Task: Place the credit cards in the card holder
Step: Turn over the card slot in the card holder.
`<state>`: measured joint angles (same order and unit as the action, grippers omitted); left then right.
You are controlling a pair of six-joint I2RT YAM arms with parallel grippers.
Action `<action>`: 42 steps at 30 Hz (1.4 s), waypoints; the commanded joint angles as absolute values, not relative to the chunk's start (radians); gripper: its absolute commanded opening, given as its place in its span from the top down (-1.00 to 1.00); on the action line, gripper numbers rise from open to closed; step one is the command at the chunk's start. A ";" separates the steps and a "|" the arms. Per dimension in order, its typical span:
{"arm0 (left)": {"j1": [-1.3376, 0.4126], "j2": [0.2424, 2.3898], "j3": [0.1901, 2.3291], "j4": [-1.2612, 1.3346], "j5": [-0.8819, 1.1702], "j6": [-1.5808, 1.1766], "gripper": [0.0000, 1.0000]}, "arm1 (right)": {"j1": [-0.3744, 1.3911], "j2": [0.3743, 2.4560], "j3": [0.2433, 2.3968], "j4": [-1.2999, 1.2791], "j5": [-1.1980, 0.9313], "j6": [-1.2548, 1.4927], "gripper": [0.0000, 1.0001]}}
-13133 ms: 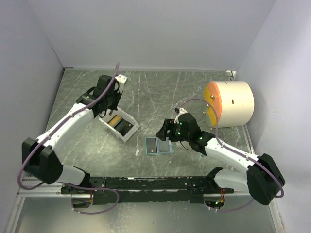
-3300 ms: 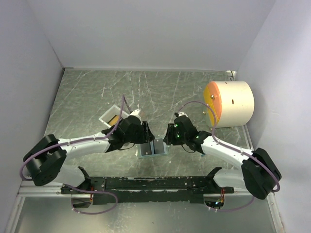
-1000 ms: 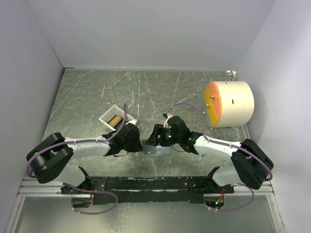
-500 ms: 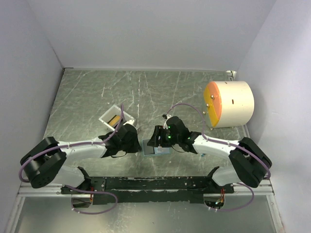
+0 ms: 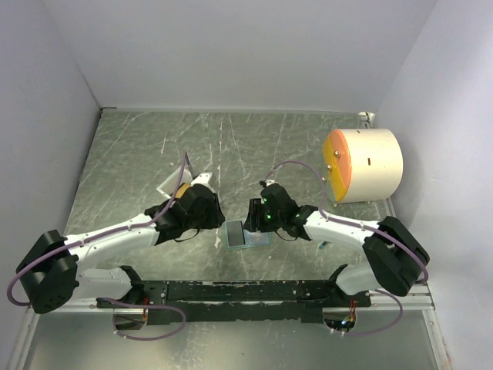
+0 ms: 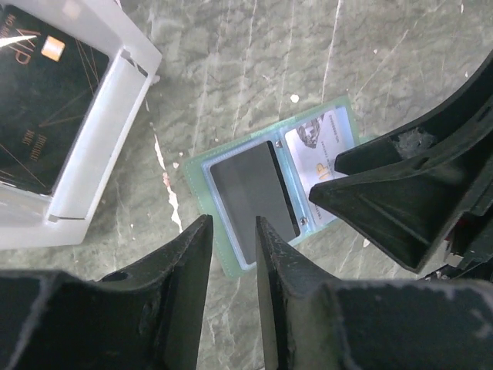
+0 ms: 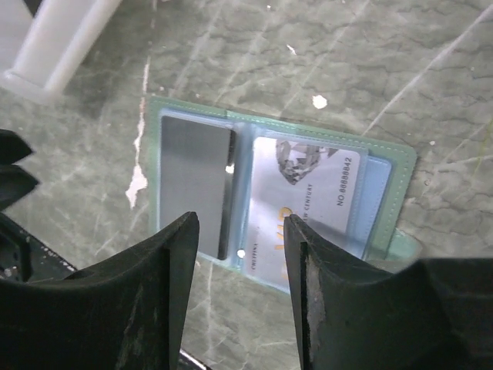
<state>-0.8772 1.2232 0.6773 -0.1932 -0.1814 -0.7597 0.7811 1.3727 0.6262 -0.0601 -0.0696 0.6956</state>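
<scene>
Card holder lies open flat on the tabletop between the arms, with a dark card and a pale card already in its pockets. I'd say we're between cards, and next is grabbing the card holder's left edge with the left hand. Left hand is slightly parted, right hand wider. Both are empty and probably not touching anything.

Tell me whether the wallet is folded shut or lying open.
Open, flat on the table: both inner halves of the wallet face up, a dark card in one, a pale printed card in the other.
</scene>
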 commanded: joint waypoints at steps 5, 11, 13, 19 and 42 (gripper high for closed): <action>-0.849 1.243 0.683 -0.200 -0.145 -0.734 0.25 | 0.784 1.383 0.660 -0.150 0.040 0.657 -0.19; -0.848 1.310 0.621 -0.092 -0.043 -0.778 0.54 | 0.772 1.397 0.637 -0.120 0.003 0.661 -0.32; -0.848 1.335 0.607 -0.064 -0.019 -0.790 0.63 | 0.772 1.407 0.632 -0.110 0.000 0.667 -0.33; -0.848 1.387 0.582 -0.034 0.010 -0.803 0.59 | 0.769 1.403 0.619 -0.115 0.024 0.675 -0.38; -0.848 1.434 0.584 -0.015 0.006 -0.782 0.68 | 0.735 1.362 0.505 0.103 -0.192 0.768 -0.49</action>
<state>-0.8524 1.4242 0.5858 -0.0570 -0.0132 -0.7925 0.7391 1.3941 0.5522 0.0685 -0.1211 0.7277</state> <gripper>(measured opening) 0.163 0.749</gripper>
